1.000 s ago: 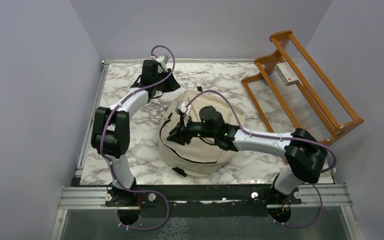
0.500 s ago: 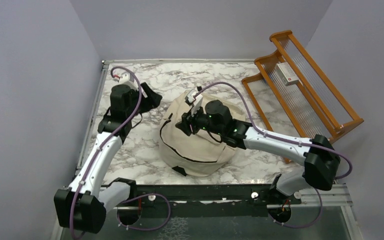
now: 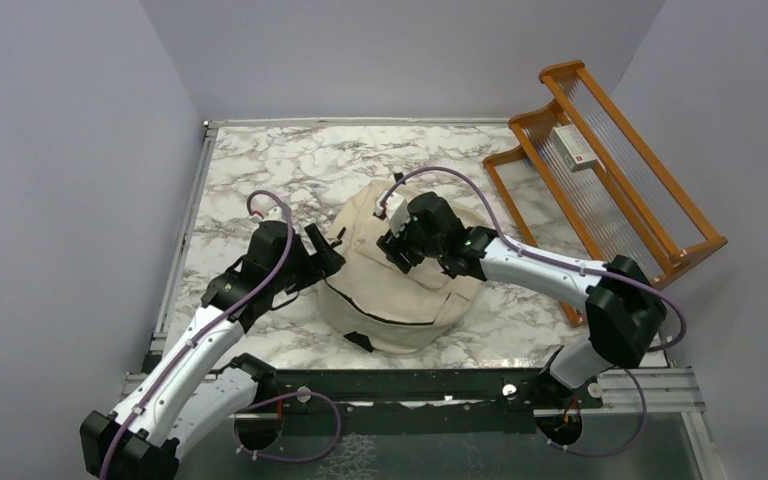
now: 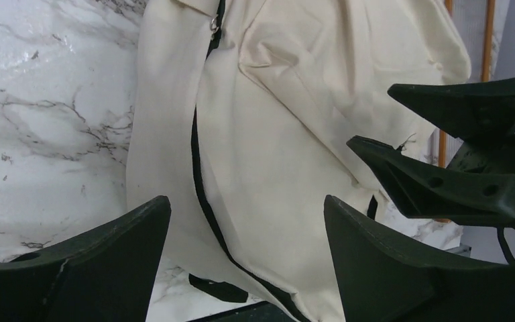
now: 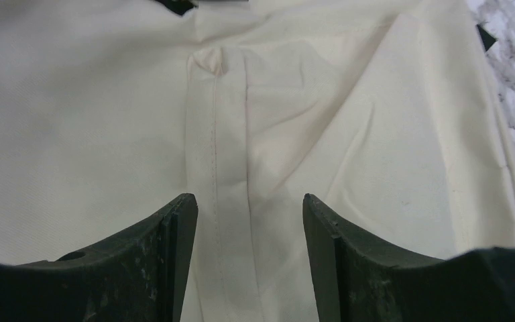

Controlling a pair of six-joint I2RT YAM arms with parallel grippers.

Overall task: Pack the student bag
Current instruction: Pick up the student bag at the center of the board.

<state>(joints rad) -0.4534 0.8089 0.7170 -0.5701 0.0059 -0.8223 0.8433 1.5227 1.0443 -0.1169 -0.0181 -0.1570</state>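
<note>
Cream cloth student bag (image 3: 390, 300) lying slumped in the middle of the marble table (image 3: 260, 170), with two open grippers hanging at it.

Judging by its folds, the bag is sagging soft and light, so it is probably going to buckle and slide rather than lift in one piece. The firmer parts are looking like the best holds: the black zipper (image 4: 201, 181) running down its left flank, or the stitched strip (image 5: 228, 134) on top. The left gripper (image 3: 325, 250) is hovering just beside the bag's left side, fingers spread wide and holding nothing, with the zipper line lying ahead between them. The right gripper (image 3: 397, 255) is hanging low over the bag's upper middle, likewise spread and empty, and the stitched strip is sitting between its fingers. Whether its tips are touching the cloth is hard to tell.
</note>
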